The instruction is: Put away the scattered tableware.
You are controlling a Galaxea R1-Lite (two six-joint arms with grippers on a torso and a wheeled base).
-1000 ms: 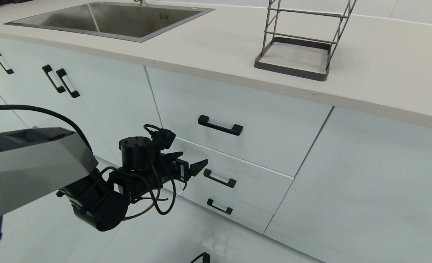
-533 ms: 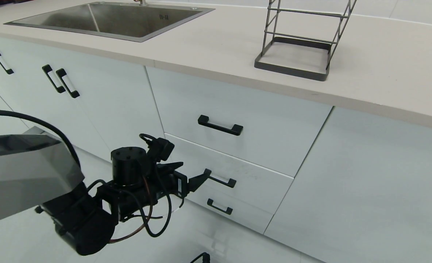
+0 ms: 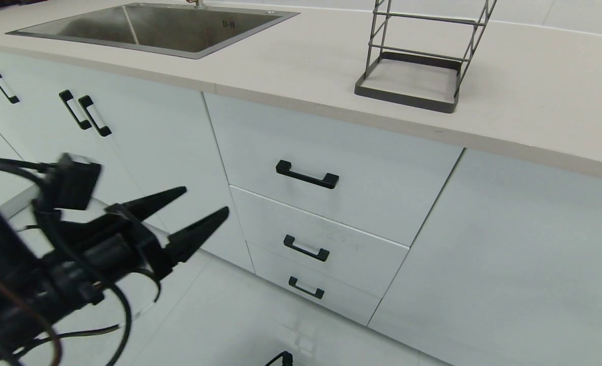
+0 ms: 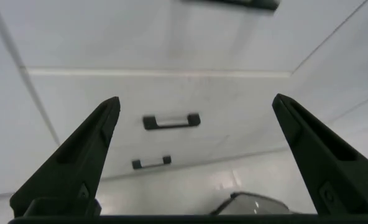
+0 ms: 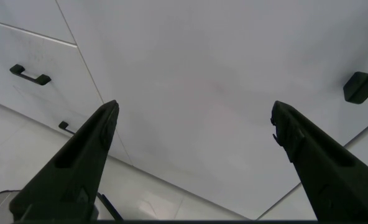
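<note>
My left gripper (image 3: 204, 201) hangs open and empty in front of the white cabinet doors, left of the drawer stack and well apart from it. The stack has three shut drawers with black handles: top (image 3: 307, 175), middle (image 3: 306, 249) and bottom (image 3: 306, 288). In the left wrist view the left gripper (image 4: 196, 102) points at the middle handle (image 4: 171, 120) and the bottom handle (image 4: 151, 162), some way off. My right gripper (image 5: 194, 107) is open and empty, facing a plain white cabinet front (image 5: 196, 68).
A beige counter (image 3: 291, 66) runs above the cabinets, with a steel sink (image 3: 153, 25) at the back left and a dark wire rack (image 3: 418, 56) on the right. Cabinet doors with black handles (image 3: 85, 114) stand at the left. The floor below is pale and glossy.
My left gripper has drawn back from the middle drawer's handle, going left and up toward the camera. The drawers stay shut.
</note>
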